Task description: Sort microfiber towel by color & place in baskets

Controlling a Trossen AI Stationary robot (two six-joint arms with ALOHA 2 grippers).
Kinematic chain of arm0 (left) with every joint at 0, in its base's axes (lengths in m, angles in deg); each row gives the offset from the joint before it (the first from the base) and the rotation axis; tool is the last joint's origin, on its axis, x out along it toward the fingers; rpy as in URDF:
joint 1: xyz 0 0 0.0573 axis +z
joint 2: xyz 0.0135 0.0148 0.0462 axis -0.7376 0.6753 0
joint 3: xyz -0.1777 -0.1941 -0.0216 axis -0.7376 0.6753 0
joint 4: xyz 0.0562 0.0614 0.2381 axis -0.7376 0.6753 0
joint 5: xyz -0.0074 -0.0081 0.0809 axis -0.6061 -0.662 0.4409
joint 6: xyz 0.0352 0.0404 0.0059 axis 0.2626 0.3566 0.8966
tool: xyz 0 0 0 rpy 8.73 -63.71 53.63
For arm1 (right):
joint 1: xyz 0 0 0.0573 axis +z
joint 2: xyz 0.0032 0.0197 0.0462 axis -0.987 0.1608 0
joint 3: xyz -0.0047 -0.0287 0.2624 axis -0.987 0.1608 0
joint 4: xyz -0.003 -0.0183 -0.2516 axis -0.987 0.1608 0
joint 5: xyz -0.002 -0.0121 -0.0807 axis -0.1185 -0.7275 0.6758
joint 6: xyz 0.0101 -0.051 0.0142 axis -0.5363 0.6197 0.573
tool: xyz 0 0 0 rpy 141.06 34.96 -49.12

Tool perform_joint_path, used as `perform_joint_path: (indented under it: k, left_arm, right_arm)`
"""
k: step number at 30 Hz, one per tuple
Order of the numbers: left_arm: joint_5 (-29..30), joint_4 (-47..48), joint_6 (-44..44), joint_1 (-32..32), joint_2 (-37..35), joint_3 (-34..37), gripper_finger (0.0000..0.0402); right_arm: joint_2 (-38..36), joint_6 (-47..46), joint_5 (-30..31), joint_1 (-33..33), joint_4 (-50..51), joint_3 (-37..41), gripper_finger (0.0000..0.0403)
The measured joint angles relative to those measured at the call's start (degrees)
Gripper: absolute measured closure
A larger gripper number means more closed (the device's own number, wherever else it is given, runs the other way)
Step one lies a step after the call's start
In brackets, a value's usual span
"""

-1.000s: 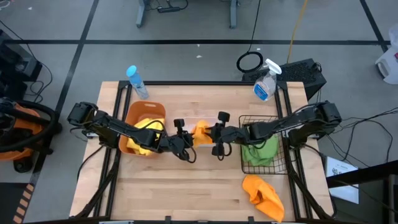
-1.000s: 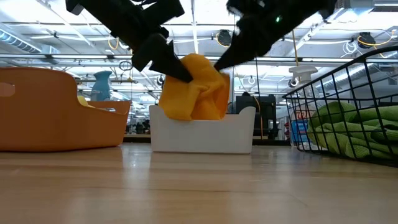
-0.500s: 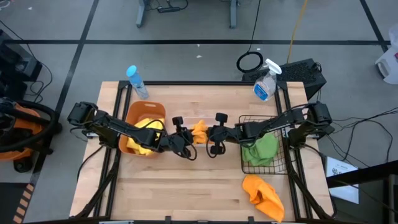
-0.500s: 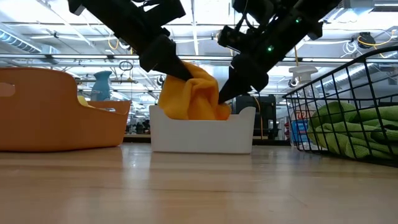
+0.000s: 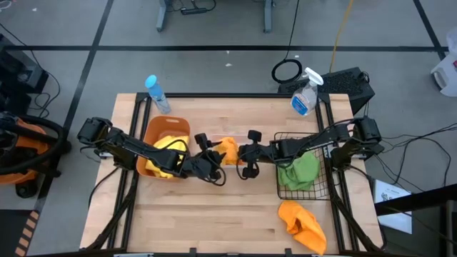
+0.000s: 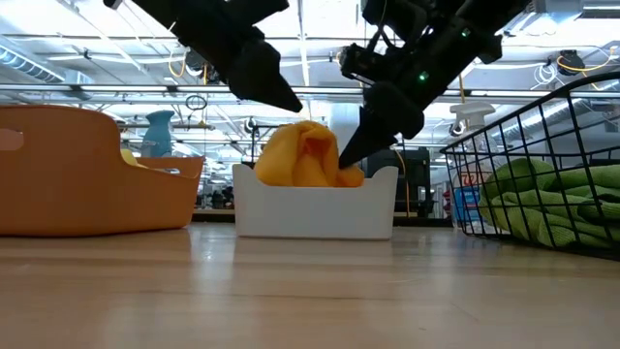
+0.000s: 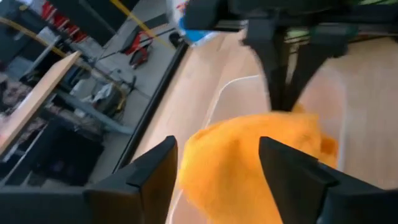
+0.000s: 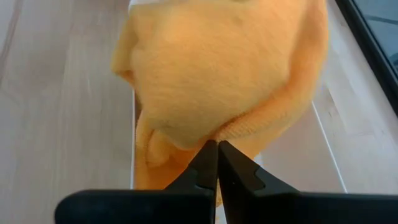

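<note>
While the white tub (image 5: 230, 145) sits mid-table as landmark, an orange-brown tub (image 5: 161, 135) left of it holds yellow towels (image 5: 170, 152). Left gripper (image 5: 209, 151) hangs at the white tub's left edge, fingers (image 7: 144, 177) spread wide, holding nothing, just off the orange towel (image 5: 229, 150). That towel is bunched inside the white tub, rising above its rim. Right gripper (image 5: 243, 153) at the tub's right edge, fingers pressed together, tips against the towel's fold. Right of the tub, a black wire basket (image 5: 317, 187) holds green towels (image 5: 300, 173). Another orange towel (image 5: 301, 223) lies on the table nearer the front, right of the tub.
</note>
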Motion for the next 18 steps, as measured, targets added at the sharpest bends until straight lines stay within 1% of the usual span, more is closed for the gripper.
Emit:
perform_joint_path:
  k: [2,5,9,13,18]
  left_arm:
    - [1.01,1.66,-2.23,-0.04,0.00,0.00,0.0158]
    - [0.69,4.65,-5.07,-0.04,0.00,0.02,0.0142]
    - [-1.33,2.85,-6.50,0.31,0.02,0.02,0.0144]
    - [-3.71,0.96,-6.46,1.75,0.66,0.02,0.0169]
    - [-5.54,0.62,-6.41,4.51,2.99,0.16,0.0225]
  right_arm:
    - [0.00,-0.33,0.60,0.02,0.39,0.00,0.0399]
    - [-0.06,-1.39,2.99,0.04,0.40,0.00,0.0388]
    - [-0.09,-1.31,2.97,0.27,0.99,0.00,0.0355]
    - [-1.57,-1.15,3.15,0.69,2.13,0.02,0.0312]
    - [-6.42,-1.45,3.34,1.74,6.73,0.00,0.0268]
